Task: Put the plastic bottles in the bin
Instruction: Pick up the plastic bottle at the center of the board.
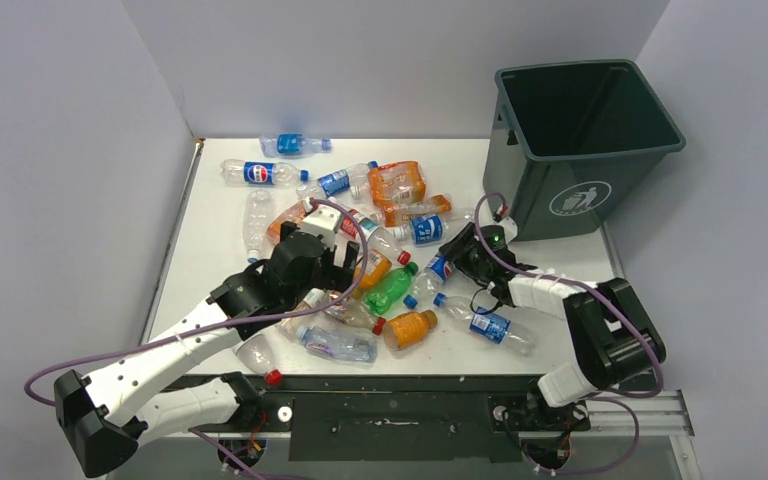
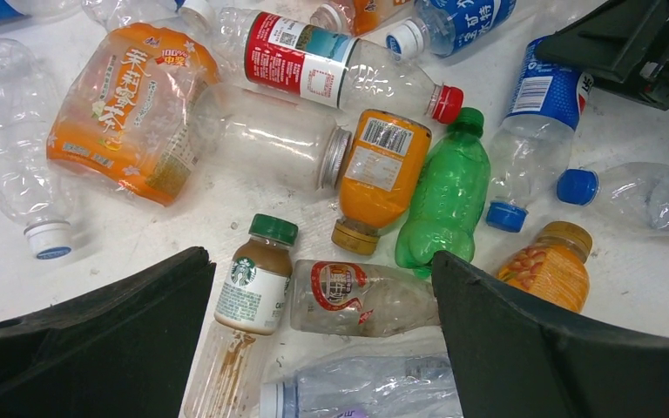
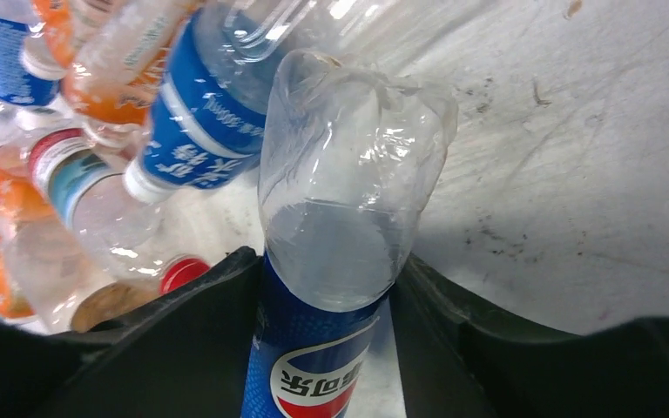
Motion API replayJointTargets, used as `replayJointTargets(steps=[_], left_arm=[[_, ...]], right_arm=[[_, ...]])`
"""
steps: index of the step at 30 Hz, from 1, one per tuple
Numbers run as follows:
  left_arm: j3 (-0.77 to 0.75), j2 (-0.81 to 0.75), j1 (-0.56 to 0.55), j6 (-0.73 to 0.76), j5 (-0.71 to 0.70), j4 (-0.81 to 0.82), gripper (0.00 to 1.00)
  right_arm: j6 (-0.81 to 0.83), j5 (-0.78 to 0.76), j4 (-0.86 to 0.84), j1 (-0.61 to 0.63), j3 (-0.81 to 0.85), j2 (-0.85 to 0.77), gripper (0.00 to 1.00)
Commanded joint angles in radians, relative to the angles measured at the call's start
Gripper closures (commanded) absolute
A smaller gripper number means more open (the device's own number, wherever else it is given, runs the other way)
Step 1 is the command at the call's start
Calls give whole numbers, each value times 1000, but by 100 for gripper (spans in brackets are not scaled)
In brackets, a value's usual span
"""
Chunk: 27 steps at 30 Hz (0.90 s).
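1. Left of centre, the left gripper (image 1: 335, 262) hangs wide open over the scattered plastic bottles (image 1: 392, 288).
2. Right of centre, the right gripper (image 3: 324, 261) pinches 1 blue-labelled bottle (image 3: 348, 200).
3. Upper right stands the bin (image 1: 560, 195).

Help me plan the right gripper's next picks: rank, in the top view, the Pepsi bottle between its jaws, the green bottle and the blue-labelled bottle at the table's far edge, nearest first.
1. Pepsi bottle: between the right gripper's jaws.
2. Green bottle: just left of it.
3. Blue-labelled bottle: far-left, at the back edge.
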<state>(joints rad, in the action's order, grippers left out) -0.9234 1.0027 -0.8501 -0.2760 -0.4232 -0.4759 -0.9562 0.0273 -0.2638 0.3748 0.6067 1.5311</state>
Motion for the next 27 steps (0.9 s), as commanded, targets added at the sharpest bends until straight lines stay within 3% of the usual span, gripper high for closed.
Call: replayJointTargets(steps=[1, 3, 7, 11, 18, 23, 27], left_arm=[[-16, -40, -6, 6, -28, 56, 4], [2, -70, -7, 1, -29, 84, 4], [57, -159, -6, -21, -45, 175, 4], [133, -293, -5, -42, -15, 311, 4], [167, -426, -5, 8, 434, 461, 4], [112, -309, -7, -1, 701, 430, 4], [62, -200, -8, -27, 755, 371, 4]], right_arm=[[42, 13, -13, 6, 8, -129, 54], [66, 25, 16, 7, 17, -173, 61], [112, 44, 57, 20, 19, -307, 63], [182, 225, -17, 34, 11, -444, 61], [248, 409, -170, 138, 37, -592, 59], [136, 463, -392, 146, 8, -629, 59], [65, 450, -561, 157, -27, -639, 59]])
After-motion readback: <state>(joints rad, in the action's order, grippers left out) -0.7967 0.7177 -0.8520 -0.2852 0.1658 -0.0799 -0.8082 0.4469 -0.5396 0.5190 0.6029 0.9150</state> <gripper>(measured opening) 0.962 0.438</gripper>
